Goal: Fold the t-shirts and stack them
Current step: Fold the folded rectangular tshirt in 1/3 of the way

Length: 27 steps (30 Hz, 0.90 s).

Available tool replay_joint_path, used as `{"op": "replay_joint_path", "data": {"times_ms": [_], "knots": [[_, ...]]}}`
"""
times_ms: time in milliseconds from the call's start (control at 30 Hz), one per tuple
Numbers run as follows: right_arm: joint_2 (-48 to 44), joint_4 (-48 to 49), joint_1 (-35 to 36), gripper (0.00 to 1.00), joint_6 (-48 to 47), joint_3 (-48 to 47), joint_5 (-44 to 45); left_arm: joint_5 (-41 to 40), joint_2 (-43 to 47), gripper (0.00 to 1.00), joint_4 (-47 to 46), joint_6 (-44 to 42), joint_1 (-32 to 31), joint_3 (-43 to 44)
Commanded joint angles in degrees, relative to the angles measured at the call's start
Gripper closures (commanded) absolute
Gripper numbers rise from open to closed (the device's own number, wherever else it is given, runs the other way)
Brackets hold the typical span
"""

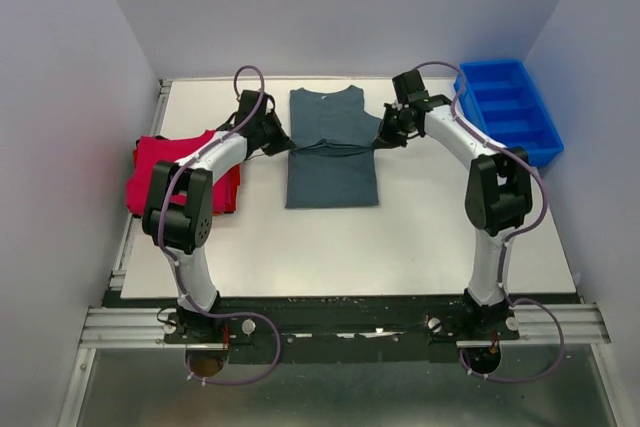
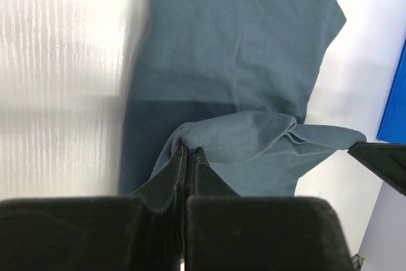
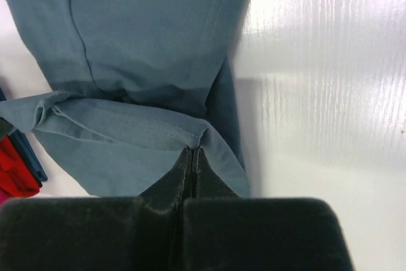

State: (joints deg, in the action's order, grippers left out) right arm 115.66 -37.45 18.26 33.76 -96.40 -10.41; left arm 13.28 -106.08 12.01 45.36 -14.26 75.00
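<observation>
A dark slate grey-teal t-shirt [image 1: 331, 162] lies lengthwise at the table's middle back, its sleeves folded in. My left gripper [image 1: 289, 145] is shut on the shirt's hem at its left edge, and my right gripper [image 1: 379, 142] is shut on the same hem at its right edge. The hem [image 2: 235, 134] hangs raised between them, about halfway up the shirt [image 3: 146, 36]. Each wrist view shows dark fingers pinched together on cloth: the left gripper [image 2: 188, 150] and the right gripper [image 3: 192, 150]. Folded red t-shirts [image 1: 168, 167] lie stacked at the table's left edge, partly hidden by the left arm.
A blue plastic bin [image 1: 508, 107] with dividers stands at the back right corner. The white table [image 1: 400, 247] has bare surface in front of the grey shirt. Grey walls close in on the left, right and back.
</observation>
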Motion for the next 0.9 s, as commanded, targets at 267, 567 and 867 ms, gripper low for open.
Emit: {"op": "replay_joint_path", "data": {"times_ms": [267, 567, 867], "knots": [[4.93, -2.02, -0.42, 0.99, -0.27, -3.54, -3.21, -0.18, -3.34, 1.0, -0.32, -0.28, 0.9, 0.76], [2.57, -2.02, -0.51, 0.4, -0.62, -1.09, -2.15, 0.7, -1.25, 0.27, -2.42, -0.8, 1.25, -1.16], [-14.13, 10.28, 0.28, 0.53, -2.47, 29.05, -6.54, -0.54, 16.68, 0.38, -6.2, -1.6, -0.59, -24.35]]}}
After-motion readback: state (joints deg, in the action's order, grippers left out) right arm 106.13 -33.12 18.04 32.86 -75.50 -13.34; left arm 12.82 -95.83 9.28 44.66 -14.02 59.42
